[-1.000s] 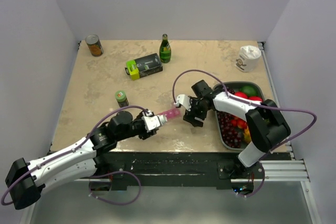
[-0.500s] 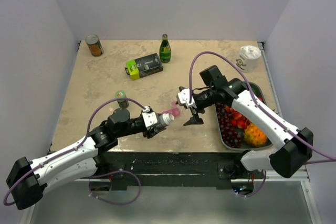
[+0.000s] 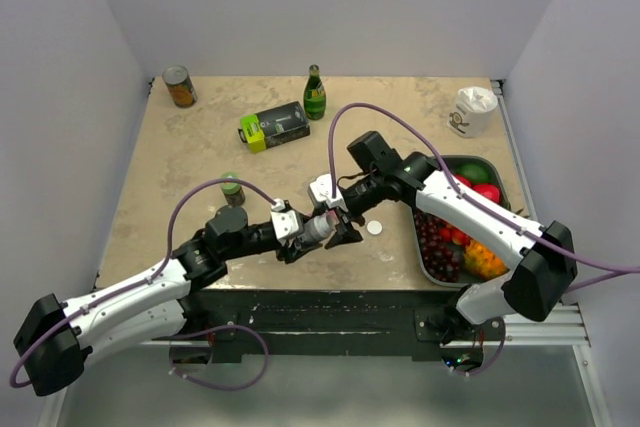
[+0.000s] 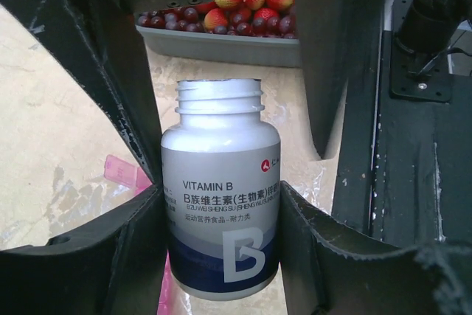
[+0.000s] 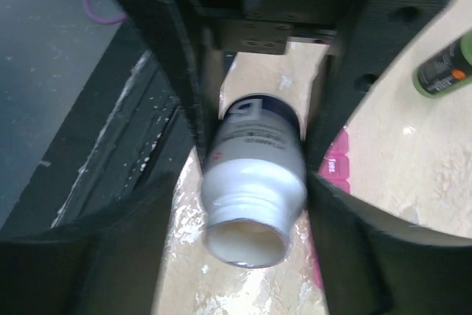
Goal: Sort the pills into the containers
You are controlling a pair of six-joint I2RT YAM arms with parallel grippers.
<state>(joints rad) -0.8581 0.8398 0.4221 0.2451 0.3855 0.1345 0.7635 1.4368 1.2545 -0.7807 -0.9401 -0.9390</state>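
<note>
My left gripper [image 3: 300, 232] [image 4: 221, 219] is shut on a white and blue Vitamin B bottle [image 4: 221, 212], held on its side well above the table. The bottle's mouth [image 5: 247, 241] is open, with no cap on. My right gripper [image 3: 340, 225] [image 5: 254, 204] is open, its fingers on either side of the bottle's neck. A small white cap [image 3: 374, 228] lies on the table just right of it. The pink pill-organiser strip [image 4: 122, 173] [image 5: 335, 164] lies under the bottle, mostly hidden. No pills show.
A dark tray of fruit [image 3: 455, 247] stands at the right, close to my right arm. A small green-capped jar [image 3: 232, 187] stands left of the grippers. Further back are a green and black box [image 3: 274, 126], a green bottle [image 3: 315, 93], a can [image 3: 179, 86] and a white cup [image 3: 472, 110].
My right gripper has moved left onto the bottle's neck. The bottle is now uncapped, and a white cap has appeared on the table. My left gripper has shifted slightly right with the bottle.
</note>
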